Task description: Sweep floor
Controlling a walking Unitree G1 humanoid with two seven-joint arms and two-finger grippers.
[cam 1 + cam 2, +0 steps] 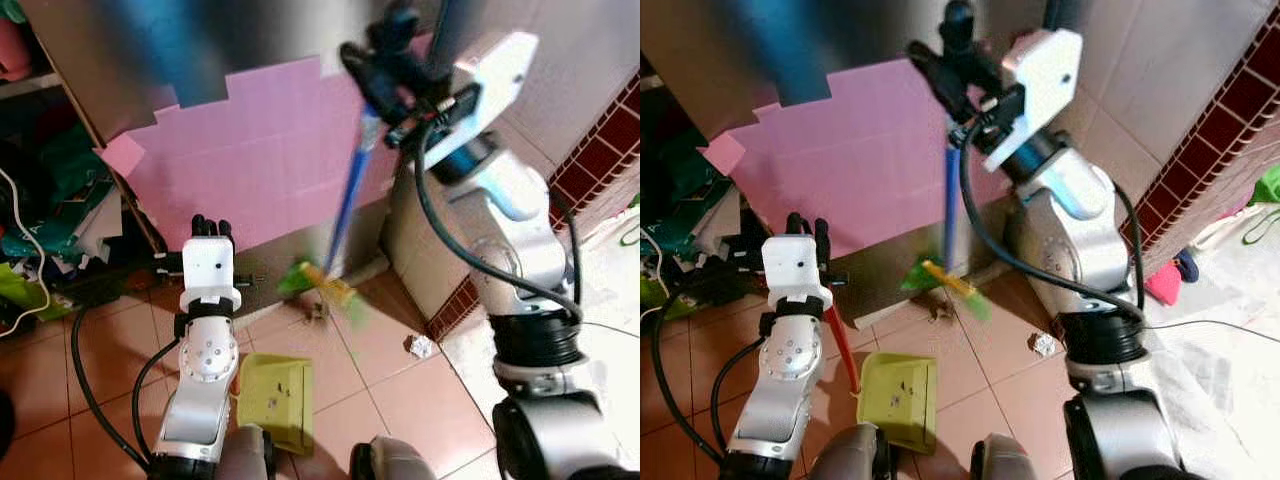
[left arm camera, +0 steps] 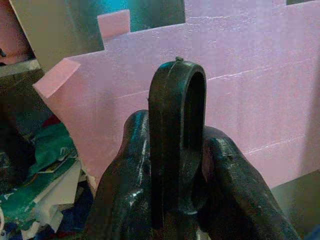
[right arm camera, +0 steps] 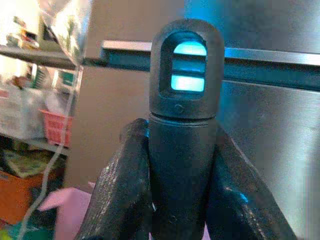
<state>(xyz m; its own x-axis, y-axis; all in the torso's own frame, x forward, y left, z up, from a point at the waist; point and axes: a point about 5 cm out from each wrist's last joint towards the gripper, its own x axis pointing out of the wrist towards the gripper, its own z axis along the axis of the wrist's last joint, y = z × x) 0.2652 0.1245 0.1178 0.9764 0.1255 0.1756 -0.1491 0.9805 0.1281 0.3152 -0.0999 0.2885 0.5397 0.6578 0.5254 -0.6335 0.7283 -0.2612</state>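
Right claw (image 1: 952,62): pressed onto the black top of the broom handle (image 3: 183,115), held high in front of the pink foam board (image 1: 855,165). Broom (image 1: 952,215): blue shaft, green-yellow head (image 1: 948,282) lifted off the tiled floor (image 1: 990,360) at the board's foot. Left claw (image 1: 805,228): pinching the dustpan's black loop grip (image 2: 176,145), low before the board. Dustpan (image 1: 898,400): green, on the floor near the broom head. Paper scrap (image 1: 1043,346): on the floor, right of the broom head.
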